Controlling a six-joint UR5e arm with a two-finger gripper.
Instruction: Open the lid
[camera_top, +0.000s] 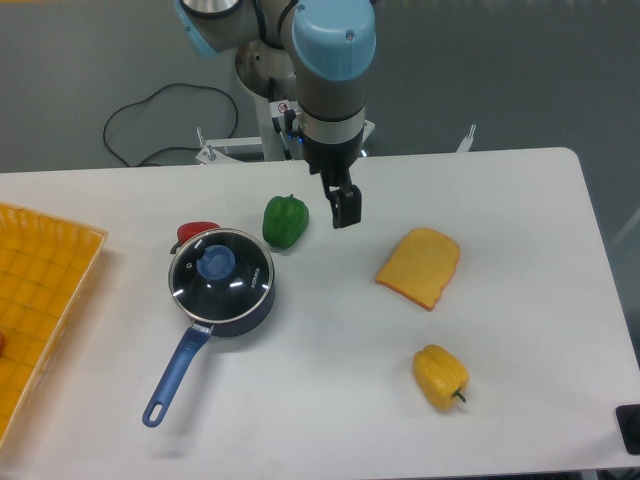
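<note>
The lid (220, 268) is a round clear glass disc with a thin metal rim and a blue centre knob (215, 263). It sits flat on the dark blue saucepan (235, 312), whose long blue handle (174, 374) points toward the front left. My gripper (345, 208) hangs above the table to the right of the pan, well apart from the lid, beside the green pepper. Its fingers are wide apart with nothing between them.
A green pepper (285, 221) lies just right of the pan's far side. A red object (195, 232) peeks out behind the pan. A toast slice (419, 267) and a yellow pepper (439, 377) lie to the right. A yellow basket (40, 300) stands at the left edge.
</note>
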